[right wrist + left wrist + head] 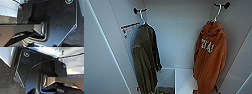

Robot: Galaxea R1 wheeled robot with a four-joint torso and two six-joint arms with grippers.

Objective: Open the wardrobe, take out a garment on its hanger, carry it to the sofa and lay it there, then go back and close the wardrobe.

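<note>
The wardrobe (179, 37) is seen open in the head view, its white interior facing the camera and its two doors swung out to either side. On the right side of the interior the garment (210, 56), an orange hooded top with white lettering on the chest, is hung on a white hanger (217, 12) from a dark round hook (226, 5) fixed to the side wall. It hangs freely, touched by nothing but its hanger. On the opposite side a dark olive-green jacket (145, 58) is hung in the same way from a second hook (135, 10), and a white label with an orange stripe (130, 28) is stuck to the wall just beside it. A low white shelf (184, 80) is seen at the bottom of the interior, between the two garments.

No place relative to a gripper can be given for the garment, since no gripper is seen together with it. In the wrist views the robot's own dark plates are shown close up, with dark carpet (6, 75) beneath them and white panels (75, 63) near them. Whether the left or the right gripper is released or clenched cannot be told. Nothing is seen grasped.
</note>
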